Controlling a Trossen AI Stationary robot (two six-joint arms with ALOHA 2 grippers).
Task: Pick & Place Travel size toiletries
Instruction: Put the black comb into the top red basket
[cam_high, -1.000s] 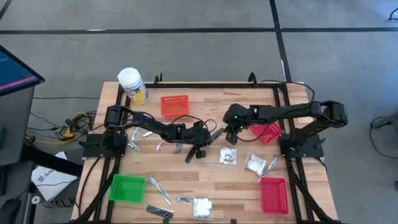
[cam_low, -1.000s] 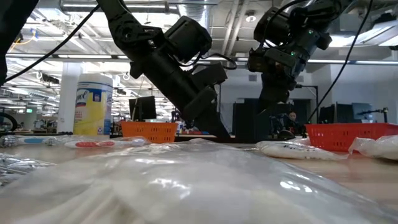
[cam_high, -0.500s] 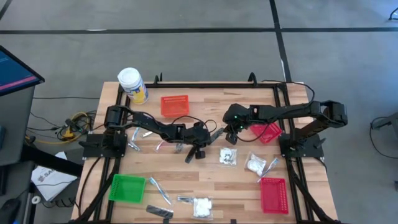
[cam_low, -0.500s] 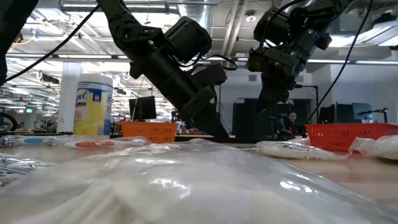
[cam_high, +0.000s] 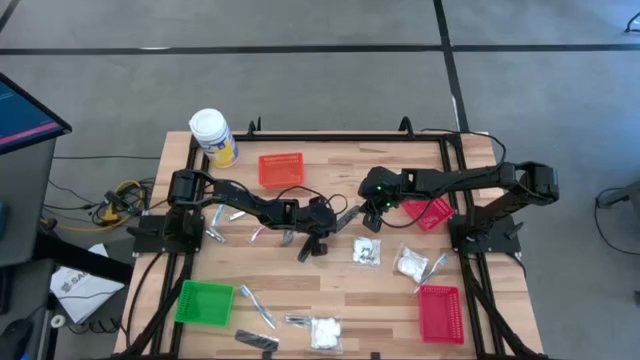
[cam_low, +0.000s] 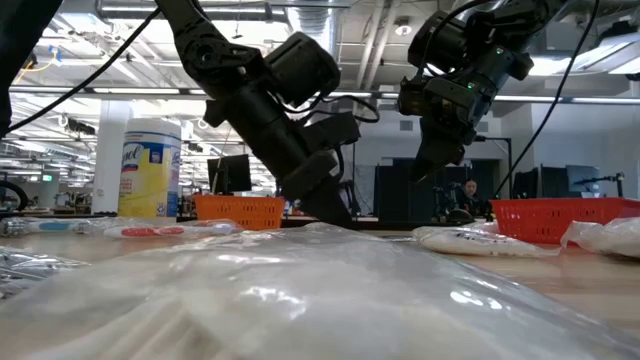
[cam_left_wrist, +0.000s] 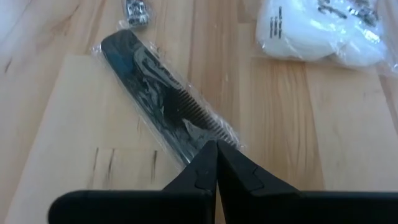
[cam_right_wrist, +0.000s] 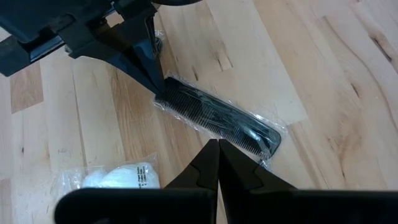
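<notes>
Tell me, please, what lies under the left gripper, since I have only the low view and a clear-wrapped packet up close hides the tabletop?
Observer: A black comb in a clear wrapper lies flat on the wood. The left gripper is shut, its tips at the comb's toothed end.
Operator: Where is the right gripper, please?
Observer: The right gripper, also shut, hangs above the comb, toward its other end.
Operator: Is anything else close by?
Observer: A white wrapped packet lies beside the comb, apart from it.
</notes>
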